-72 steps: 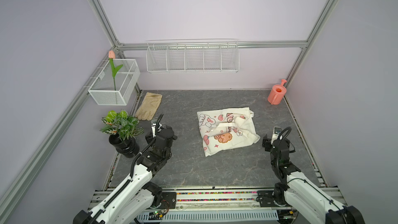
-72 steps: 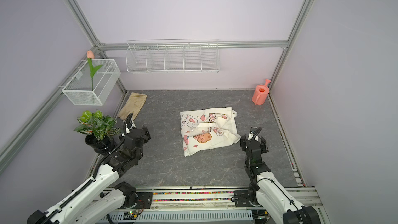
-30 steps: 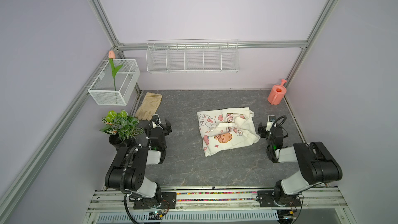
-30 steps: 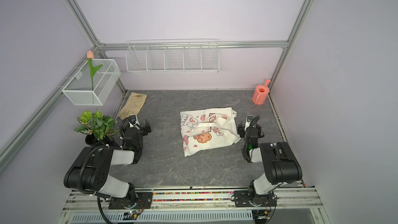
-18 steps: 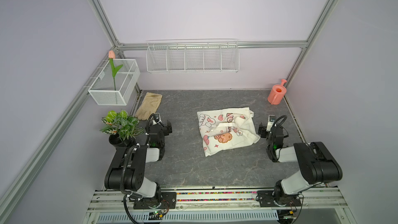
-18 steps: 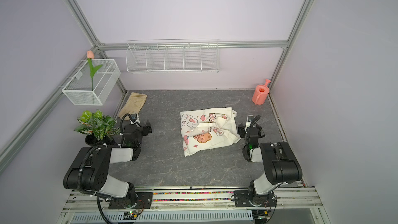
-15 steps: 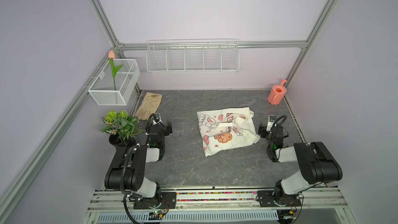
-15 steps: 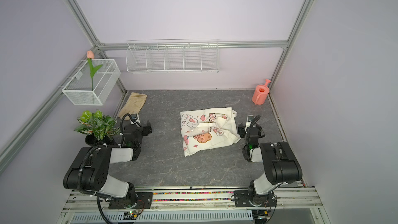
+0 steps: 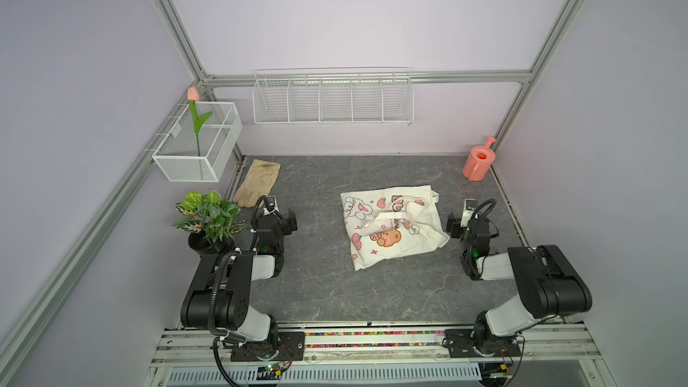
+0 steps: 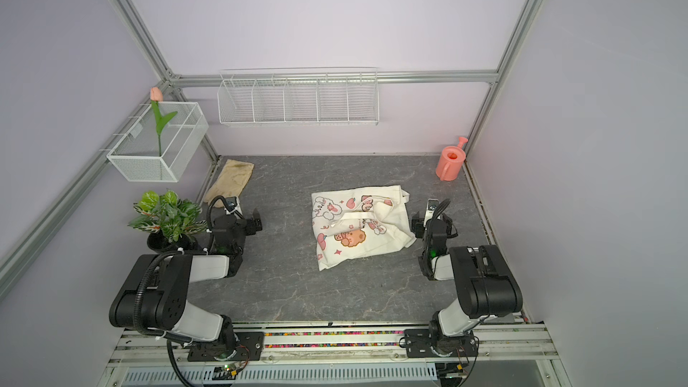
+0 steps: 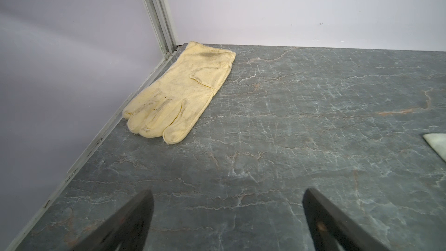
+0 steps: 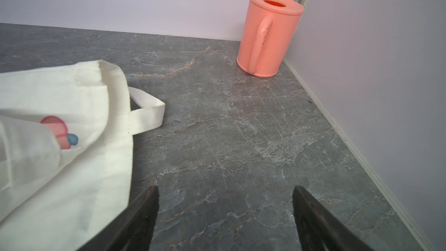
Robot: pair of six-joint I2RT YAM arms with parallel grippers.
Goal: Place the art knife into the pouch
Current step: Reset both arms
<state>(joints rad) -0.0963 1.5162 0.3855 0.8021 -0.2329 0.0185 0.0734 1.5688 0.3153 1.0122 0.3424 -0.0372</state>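
Art knife shows in no view, while the pouch [image 9: 394, 228] lies flat on the table [image 9: 316, 292], its strapped mouth just beside the right gripper [image 12: 224, 190], well apart from the left gripper [image 11: 228, 191]; both spread wide, holding nothing.

Pouch [image 9: 394, 228] lies on the table [image 9: 316, 292]; glove [image 9: 258, 182] behind-left of it, watering can [image 9: 478, 160] behind-right, potted plant [image 9: 208, 217] to its left.
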